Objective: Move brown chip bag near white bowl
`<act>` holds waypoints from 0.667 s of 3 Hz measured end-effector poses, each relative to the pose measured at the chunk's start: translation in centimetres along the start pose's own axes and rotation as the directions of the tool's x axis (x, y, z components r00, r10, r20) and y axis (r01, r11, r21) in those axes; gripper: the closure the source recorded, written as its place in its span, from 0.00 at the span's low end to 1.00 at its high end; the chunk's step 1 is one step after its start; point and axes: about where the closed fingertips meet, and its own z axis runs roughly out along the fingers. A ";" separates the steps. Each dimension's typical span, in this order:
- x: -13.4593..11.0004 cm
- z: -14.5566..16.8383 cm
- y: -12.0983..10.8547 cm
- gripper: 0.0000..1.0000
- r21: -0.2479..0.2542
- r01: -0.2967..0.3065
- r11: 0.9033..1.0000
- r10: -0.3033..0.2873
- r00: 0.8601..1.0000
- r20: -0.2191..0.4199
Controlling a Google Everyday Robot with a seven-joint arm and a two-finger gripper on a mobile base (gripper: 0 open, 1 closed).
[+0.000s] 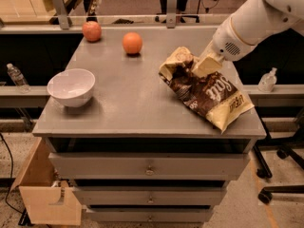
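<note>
Cabinet of grey drawers [133,103] fills the middle of the camera view, and its flat top carries every task object. White robot arm [256,18] enters from the upper right corner and slopes down and to the left, narrowing through a collar with a small grille to the cream-coloured gripper [205,65]. The gripper sits low over the right rear part of the top, pressed against the upper end of the brown chip bag [209,91]; whether it is apart or clamped on the foil cannot be told. A pale cardboard box [42,194] stands on the floor at the cabinet's lower left. The brown chip bag lies diagonally on the right side of the top, its crumpled cream end toward the middle and its other cream end at the front right edge. The white bowl [71,87] stands upright near the front left corner, well apart from the bag. An orange fruit [132,42] and a redder fruit [91,31] rest near the back edge. A water bottle [16,77] lies on the ledge to the left.
</note>
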 end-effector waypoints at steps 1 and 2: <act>-2.3 -3.0 1.2 1.00 0.040 0.091 0.995 -0.092 0.995 0.032; -2.3 -3.0 1.2 1.00 0.040 0.091 0.995 -0.092 0.995 0.032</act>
